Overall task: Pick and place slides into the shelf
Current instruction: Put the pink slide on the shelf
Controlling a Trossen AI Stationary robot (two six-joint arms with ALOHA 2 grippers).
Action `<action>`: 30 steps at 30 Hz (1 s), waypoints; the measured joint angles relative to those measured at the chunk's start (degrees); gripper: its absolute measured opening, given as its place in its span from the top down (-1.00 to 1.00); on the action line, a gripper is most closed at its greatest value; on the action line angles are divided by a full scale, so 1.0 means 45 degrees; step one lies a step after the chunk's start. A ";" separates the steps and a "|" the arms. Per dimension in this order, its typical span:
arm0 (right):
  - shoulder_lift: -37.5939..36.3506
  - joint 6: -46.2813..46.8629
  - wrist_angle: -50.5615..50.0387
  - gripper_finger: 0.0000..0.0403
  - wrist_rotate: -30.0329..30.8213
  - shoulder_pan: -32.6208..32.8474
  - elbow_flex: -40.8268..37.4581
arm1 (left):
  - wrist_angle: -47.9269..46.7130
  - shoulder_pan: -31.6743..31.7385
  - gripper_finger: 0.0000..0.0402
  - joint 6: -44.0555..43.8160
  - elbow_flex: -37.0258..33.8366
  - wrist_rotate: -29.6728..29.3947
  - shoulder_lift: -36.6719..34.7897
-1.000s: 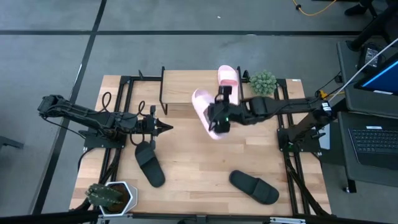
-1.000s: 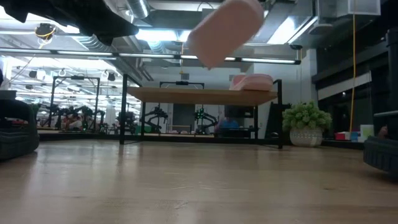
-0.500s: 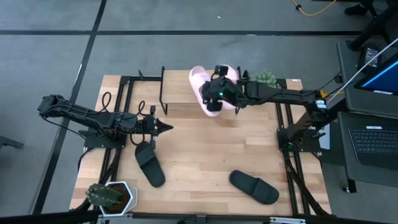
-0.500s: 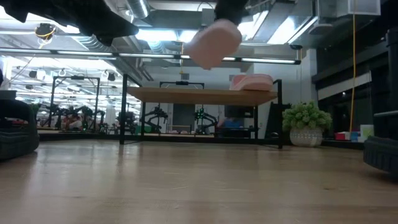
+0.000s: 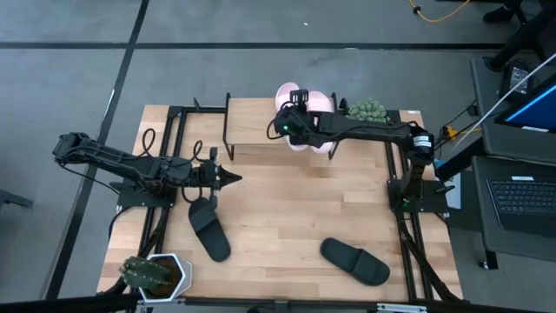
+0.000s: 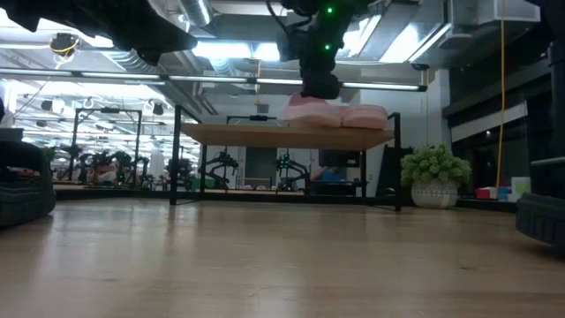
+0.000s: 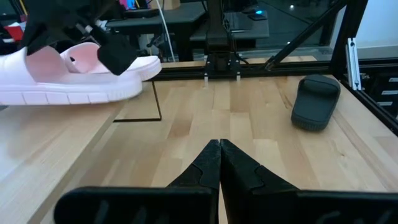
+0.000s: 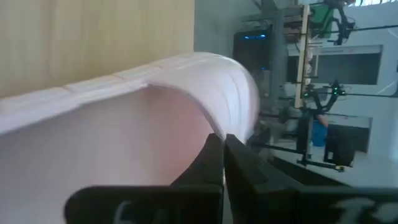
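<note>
Right pincer (image 5: 291,122) clamped on pink slide's (image 5: 287,94) strap, holding it at shelf (image 5: 248,122) top, just beside 2nd pink slide (image 6: 365,116). Best: seat sole flat, then let go. Left pincer (image 5: 236,178) closed, idle over surface.

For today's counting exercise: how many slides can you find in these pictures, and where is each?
4. Two pink slides lie side by side on the shelf, one gripped by the right gripper. Two black slides lie on the table.
</note>
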 joint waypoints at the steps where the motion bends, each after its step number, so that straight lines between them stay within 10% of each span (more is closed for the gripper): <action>1: 0.0019 -0.0184 -0.0001 0.99 0.0005 -0.0016 0.0000 | 0.0000 0.0000 1.00 0.0000 -0.0001 0.0000 0.0001; 30: -0.0034 0.0117 -0.0140 0.99 0.0549 -0.0002 0.0322 | -0.0019 -0.0005 1.00 0.0044 -0.0005 -0.0001 0.0000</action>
